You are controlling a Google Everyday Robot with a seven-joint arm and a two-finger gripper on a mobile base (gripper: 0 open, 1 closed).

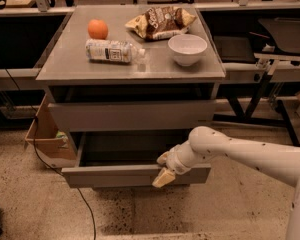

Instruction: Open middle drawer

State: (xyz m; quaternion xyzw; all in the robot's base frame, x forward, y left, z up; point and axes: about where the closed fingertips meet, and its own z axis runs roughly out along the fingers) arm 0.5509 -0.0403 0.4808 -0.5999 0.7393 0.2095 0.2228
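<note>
I have just one camera to look through. It looks from high up in front of the grey metal cabinet with a flat top, facing down and forward. It is near, so the cabinet fills the middle, with speckled floor below it. The white robot arm comes in from the right edge. Its gripper is low in the middle, at the pulled-out grey drawer.
</note>
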